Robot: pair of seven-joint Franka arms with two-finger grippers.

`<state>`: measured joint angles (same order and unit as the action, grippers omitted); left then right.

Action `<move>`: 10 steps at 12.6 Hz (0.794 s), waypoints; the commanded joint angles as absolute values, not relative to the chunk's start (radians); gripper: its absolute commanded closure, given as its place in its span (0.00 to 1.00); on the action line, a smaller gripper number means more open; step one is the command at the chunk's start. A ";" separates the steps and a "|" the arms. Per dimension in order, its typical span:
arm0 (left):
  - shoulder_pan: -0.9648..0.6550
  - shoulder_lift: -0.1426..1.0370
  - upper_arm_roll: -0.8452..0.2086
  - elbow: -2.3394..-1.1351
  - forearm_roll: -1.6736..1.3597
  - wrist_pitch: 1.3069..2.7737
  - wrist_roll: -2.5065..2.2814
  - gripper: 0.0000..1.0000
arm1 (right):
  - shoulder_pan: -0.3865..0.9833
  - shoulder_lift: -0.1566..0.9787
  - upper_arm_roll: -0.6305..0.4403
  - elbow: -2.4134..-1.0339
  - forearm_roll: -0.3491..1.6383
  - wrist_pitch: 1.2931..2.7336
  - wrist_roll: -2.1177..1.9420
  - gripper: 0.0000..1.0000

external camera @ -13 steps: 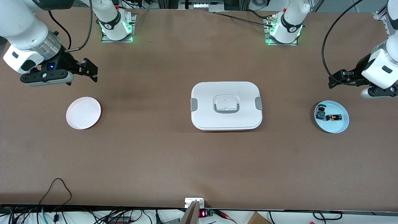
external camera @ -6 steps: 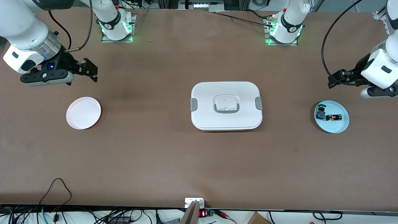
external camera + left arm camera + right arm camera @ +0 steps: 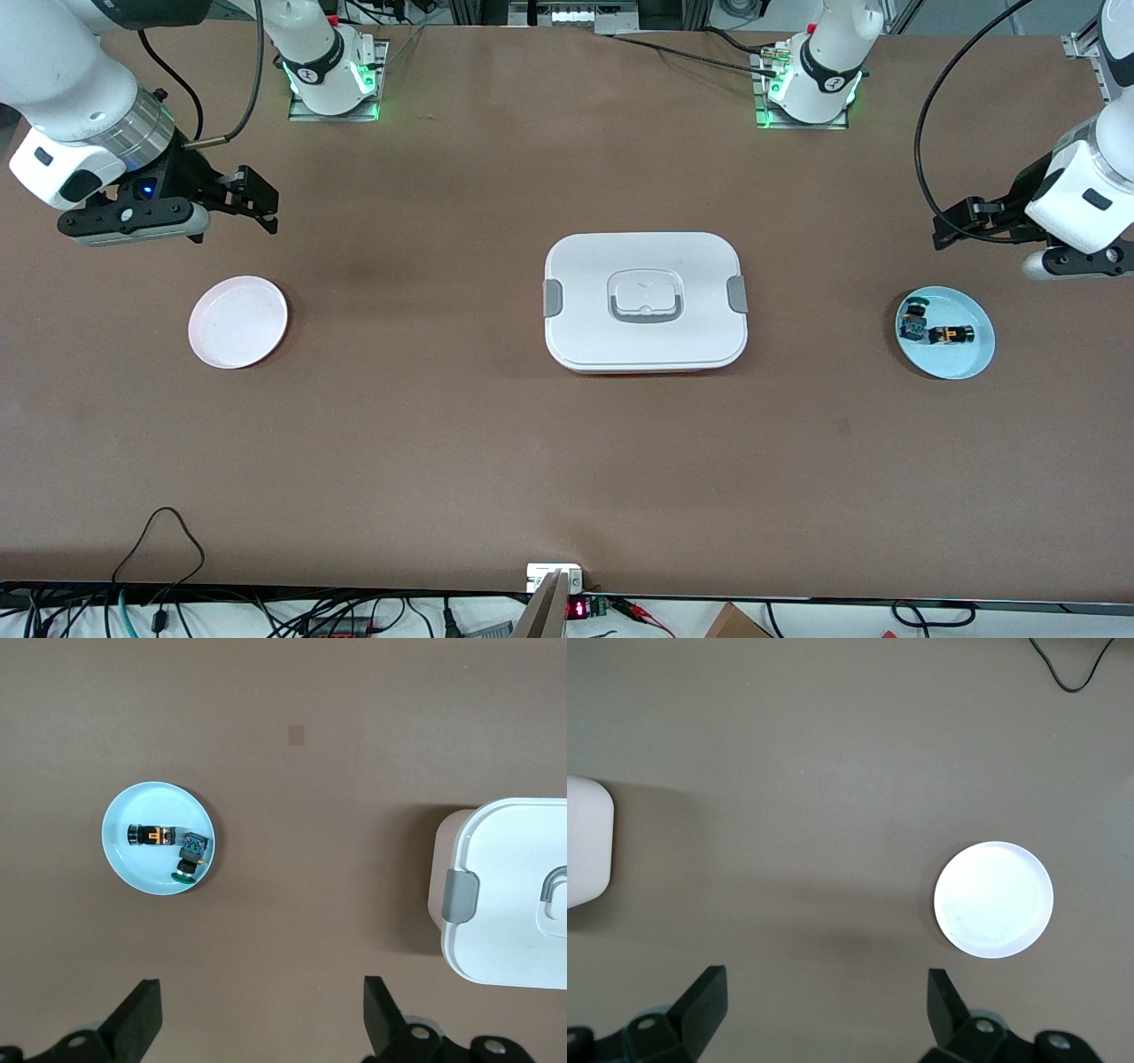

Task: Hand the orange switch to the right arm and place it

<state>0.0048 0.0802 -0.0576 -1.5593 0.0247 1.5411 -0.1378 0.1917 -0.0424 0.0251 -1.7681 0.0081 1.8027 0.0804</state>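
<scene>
A plain brown table (image 3: pixel 443 425) carried a pale pink round plate (image 3: pixel 237 322) and a white lidded box with grey side clips (image 3: pixel 645 299). A light blue round plate (image 3: pixel 966 359) held the black orange-banded switch (image 3: pixel 951 334), a blue-and-black part (image 3: pixel 911 331) and a teal-topped piece (image 3: pixel 916 309).

A wide, matte brown table (image 3: pixel 461 443) fills the front view under even overhead light, with tangled black cables (image 3: pixel 159 611) running along its edge nearest the front camera and grey metal framing (image 3: pixel 567 13) showing past its edge by the bases.
</scene>
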 commanded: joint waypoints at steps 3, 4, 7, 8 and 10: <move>0.038 0.147 -0.055 -1.528 0.099 1.535 -0.071 0.00 | 0.196 -0.048 0.023 -1.763 0.014 1.801 0.078 0.00; 0.035 0.185 -0.057 -1.529 0.136 1.539 -0.064 0.00 | 0.198 -0.048 0.023 -1.763 0.014 1.802 0.078 0.00; 0.058 0.248 -0.055 -1.537 0.159 1.623 -0.034 0.00 | 0.196 -0.048 0.023 -1.761 0.014 1.799 0.080 0.00; 0.093 0.280 -0.055 -1.537 0.158 1.656 0.000 0.00 | 0.195 -0.048 0.023 -1.761 0.011 1.799 0.081 0.00; 0.149 0.334 -0.055 -1.537 0.158 1.718 0.056 0.00 | 0.196 -0.043 0.021 -1.747 0.009 1.796 0.087 0.00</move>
